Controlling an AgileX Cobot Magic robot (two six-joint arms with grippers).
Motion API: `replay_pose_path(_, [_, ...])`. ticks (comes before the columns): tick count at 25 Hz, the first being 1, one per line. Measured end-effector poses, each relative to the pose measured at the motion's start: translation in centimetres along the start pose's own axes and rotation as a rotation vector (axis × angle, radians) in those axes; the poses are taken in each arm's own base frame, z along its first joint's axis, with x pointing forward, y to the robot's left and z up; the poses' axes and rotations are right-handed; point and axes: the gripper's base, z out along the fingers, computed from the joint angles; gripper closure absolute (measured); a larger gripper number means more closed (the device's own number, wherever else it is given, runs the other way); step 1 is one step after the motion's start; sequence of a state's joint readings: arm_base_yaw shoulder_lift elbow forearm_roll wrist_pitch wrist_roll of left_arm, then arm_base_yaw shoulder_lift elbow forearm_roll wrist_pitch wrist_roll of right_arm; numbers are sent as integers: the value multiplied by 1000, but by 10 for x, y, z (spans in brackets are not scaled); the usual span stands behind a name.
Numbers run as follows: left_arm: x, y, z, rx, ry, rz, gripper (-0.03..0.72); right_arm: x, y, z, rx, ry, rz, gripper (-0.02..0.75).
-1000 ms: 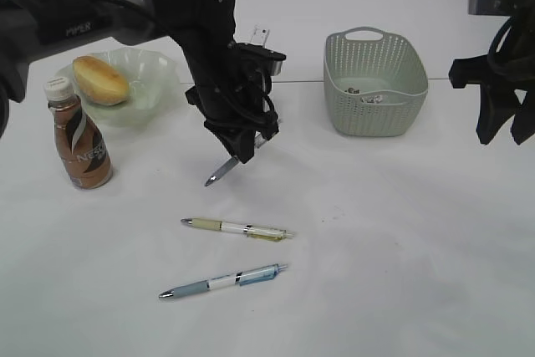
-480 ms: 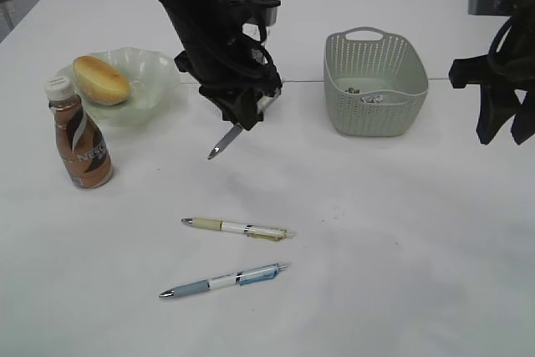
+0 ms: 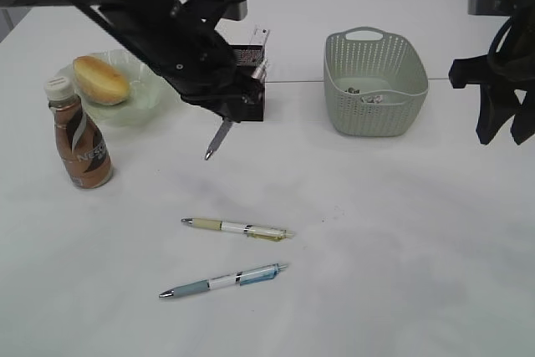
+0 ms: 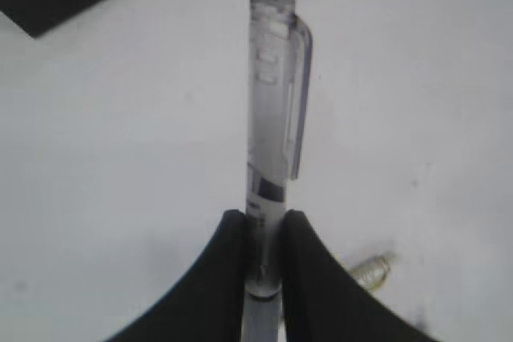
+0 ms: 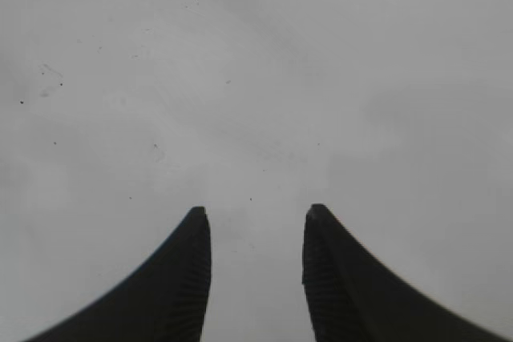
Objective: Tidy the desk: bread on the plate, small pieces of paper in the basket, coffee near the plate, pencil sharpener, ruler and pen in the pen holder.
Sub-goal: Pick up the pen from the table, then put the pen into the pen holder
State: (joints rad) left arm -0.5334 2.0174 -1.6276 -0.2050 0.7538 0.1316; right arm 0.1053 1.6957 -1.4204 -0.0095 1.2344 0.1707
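- Black left gripper (image 4: 263, 234) is clamped on a clear pen (image 4: 271, 118), held tip-down above the desk (image 3: 401, 232) beside the pen holder (image 3: 249, 68).
- Right gripper (image 5: 256, 234) hangs apart, holding nothing.
- Two more pens (image 3: 236, 227) lie on the desk.

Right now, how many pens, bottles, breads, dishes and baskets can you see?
Pens: 3, one in the left tool as held pen, cream pen, blue pen
Bottles: 1, coffee
Breads: 1, bread
Dishes: 1, plate
Baskets: 1, basket
Total: 7
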Motion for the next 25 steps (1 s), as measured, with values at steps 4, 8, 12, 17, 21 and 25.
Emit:
replay_pose_path(4, [17, 7, 1, -62, -228, -1, 621, 0, 0, 0, 0, 0, 0, 452])
replay_pose_path(8, [33, 16, 12, -120, -436, -9, 621, 0, 0, 0, 0, 0, 0, 452])
replay_pose_path(12, [29, 21, 8, -163, -655, -2, 621, 0, 0, 0, 0, 0, 0, 452])
replay_pose_path(17, [18, 25, 8, -201, -878, 8, 621, 0, 0, 0, 0, -2, 0, 454])
replay_pose_path(21, [17, 30, 21, -222, -938, 10, 620, 0, 0, 0, 0, -2, 0, 454])
replay_pose_path(25, [5, 37, 31, -235, -987, 6, 620, 0, 0, 0, 0, -2, 0, 454])
